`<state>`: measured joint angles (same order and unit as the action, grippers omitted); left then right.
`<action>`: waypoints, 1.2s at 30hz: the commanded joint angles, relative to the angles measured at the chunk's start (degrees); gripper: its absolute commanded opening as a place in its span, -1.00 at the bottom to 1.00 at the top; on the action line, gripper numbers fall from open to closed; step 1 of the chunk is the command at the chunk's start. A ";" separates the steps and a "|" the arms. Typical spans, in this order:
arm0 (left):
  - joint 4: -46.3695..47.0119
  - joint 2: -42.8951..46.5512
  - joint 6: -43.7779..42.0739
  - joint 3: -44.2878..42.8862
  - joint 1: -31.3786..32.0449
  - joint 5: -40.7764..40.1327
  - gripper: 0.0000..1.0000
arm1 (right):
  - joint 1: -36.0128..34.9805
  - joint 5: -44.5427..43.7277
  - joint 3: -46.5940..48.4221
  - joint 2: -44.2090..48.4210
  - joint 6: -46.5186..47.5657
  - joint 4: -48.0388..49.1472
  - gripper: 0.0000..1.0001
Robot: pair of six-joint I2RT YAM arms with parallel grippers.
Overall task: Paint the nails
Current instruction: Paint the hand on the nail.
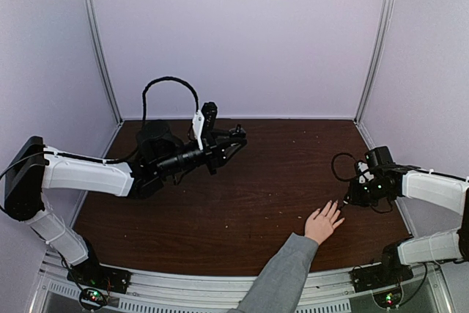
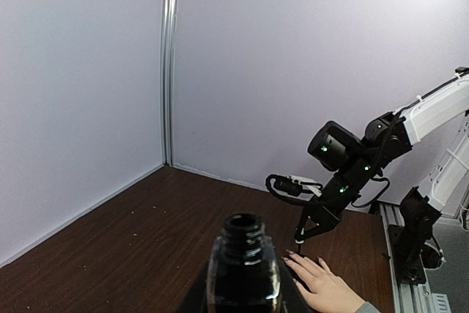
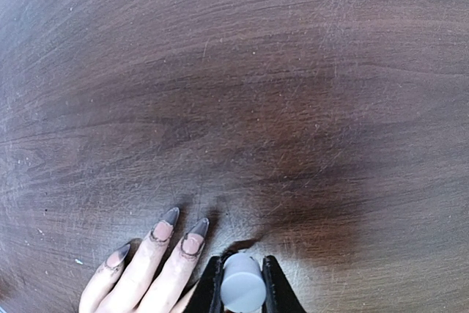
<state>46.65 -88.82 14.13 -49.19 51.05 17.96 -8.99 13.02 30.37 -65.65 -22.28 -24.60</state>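
A light-skinned hand (image 1: 323, 223) in a grey sleeve lies flat at the table's front right, fingers spread. Its nails (image 3: 170, 218) are long and pointed, pinkish at the base and dark at the tips. My right gripper (image 3: 242, 269) is shut on a pale grey brush cap (image 3: 242, 287), pointing down just right of the fingertips; a dark smudge under the cap may be the brush tip. In the top view the right gripper (image 1: 346, 203) hangs just right of the fingertips. My left gripper (image 2: 244, 300) is shut on a small dark polish bottle (image 2: 244, 262) with an open neck, held above the table's middle.
The brown wooden table (image 1: 256, 188) is walled by pale panels at the back and sides. A black cable (image 1: 170, 82) loops above the left arm. Small crumbs dot the wood.
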 commanded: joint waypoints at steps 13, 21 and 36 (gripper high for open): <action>3.29 0.88 0.23 0.32 -0.42 -0.73 -1.00 | -0.15 -2.33 -0.23 2.89 -0.26 0.45 -1.00; 2.41 1.18 0.03 0.36 -0.75 -0.86 -1.00 | 0.52 -3.89 -1.15 8.44 -0.83 -0.09 -1.00; 3.02 1.21 -2.99 2.37 -4.06 6.66 -1.00 | 1.00 5.42 2.91 21.89 3.70 0.81 -1.00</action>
<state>45.47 -88.82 13.30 -48.60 48.51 20.25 -8.36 13.52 29.87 -46.83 -20.64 -24.64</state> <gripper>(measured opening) 0.218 0.150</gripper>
